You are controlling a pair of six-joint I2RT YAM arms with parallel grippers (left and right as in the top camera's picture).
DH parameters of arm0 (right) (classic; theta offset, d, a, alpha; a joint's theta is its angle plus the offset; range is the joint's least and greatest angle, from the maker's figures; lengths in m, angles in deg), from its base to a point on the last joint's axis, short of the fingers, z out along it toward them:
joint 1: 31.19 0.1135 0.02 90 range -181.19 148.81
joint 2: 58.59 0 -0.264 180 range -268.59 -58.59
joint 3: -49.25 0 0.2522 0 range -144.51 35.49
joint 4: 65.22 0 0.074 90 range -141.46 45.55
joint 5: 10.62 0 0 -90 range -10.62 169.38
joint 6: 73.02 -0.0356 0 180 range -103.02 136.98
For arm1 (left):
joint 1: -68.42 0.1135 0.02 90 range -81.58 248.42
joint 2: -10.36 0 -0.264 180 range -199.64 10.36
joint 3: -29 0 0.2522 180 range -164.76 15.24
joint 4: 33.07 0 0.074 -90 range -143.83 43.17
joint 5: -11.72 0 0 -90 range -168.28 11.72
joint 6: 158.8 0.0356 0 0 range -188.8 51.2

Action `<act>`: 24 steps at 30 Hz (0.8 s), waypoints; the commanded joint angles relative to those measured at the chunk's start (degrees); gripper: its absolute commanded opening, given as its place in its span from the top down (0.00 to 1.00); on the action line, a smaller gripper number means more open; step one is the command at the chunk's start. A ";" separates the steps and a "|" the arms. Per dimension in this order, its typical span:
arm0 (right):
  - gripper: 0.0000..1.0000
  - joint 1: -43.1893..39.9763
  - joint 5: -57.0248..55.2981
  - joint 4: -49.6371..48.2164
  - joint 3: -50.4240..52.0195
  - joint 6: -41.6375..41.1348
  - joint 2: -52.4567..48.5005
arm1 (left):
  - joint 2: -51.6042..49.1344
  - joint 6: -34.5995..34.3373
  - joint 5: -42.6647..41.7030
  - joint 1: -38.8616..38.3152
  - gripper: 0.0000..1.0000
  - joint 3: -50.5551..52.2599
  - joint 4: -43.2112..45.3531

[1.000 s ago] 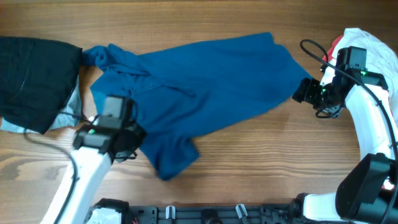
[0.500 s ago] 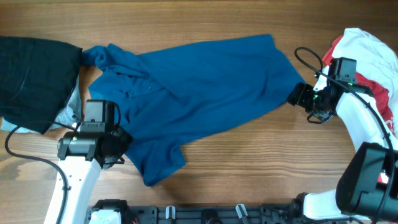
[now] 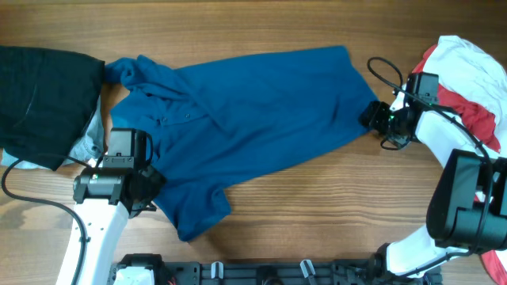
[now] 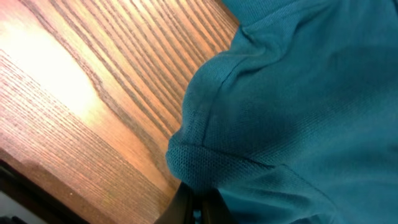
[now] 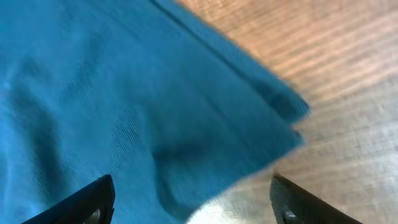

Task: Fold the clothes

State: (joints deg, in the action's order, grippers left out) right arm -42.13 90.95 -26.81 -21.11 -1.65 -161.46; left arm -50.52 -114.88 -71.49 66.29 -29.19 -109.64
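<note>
A blue polo shirt (image 3: 253, 111) lies spread across the wooden table, collar at the left, hem at the right. My left gripper (image 3: 149, 188) is shut on the shirt's lower left sleeve fabric (image 4: 205, 168), pinched between the fingers (image 4: 198, 208). My right gripper (image 3: 371, 116) is open at the shirt's right hem corner (image 5: 273, 112), its two fingers (image 5: 189, 202) straddling the cloth edge without holding it.
A black garment (image 3: 43, 99) lies at the far left over a light blue one (image 3: 85, 146). A white and red pile of clothes (image 3: 467, 79) sits at the far right. Bare wood runs along the front edge.
My left gripper has pulled the sleeve left and down, drawing the shirt's lower flap with it. My right gripper has moved left onto the shirt's hem corner.
</note>
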 commanded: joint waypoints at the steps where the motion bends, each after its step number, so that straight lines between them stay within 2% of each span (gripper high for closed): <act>1: 0.21 0.48 -1.36 -2.38 0.85 -1.49 -4.74 | 0.35 0.92 2.08 0.44 0.96 -0.63 -0.28; 2: 0.21 0.48 -1.46 -3.48 0.85 -1.51 -4.94 | 0.35 0.92 2.08 0.44 0.96 -0.63 -0.35; 6: 0.35 0.48 -1.44 -6.03 0.85 -1.46 -4.94 | 0.35 0.92 2.21 0.44 0.96 -0.63 -2.27; 11: 0.66 0.48 -1.44 -4.50 0.85 -1.14 -4.94 | 0.35 0.90 2.29 0.44 0.96 -0.59 -1.60; 16: 0.71 0.48 -1.42 -1.86 0.85 -1.03 -4.94 | 0.35 0.90 2.29 0.44 0.96 -0.59 -1.36; 23: 0.72 0.48 -1.42 5.01 0.85 -1.03 -4.92 | 0.35 0.90 2.27 0.44 0.96 -0.59 -1.29; 24: 0.85 0.48 -1.42 5.55 0.85 -1.03 -4.92 | 0.35 0.90 2.25 0.44 0.96 -0.59 -1.27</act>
State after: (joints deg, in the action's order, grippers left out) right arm -42.11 90.28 -24.56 -22.83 -2.70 -163.73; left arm -50.52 -114.88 -70.80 66.29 -29.19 -111.02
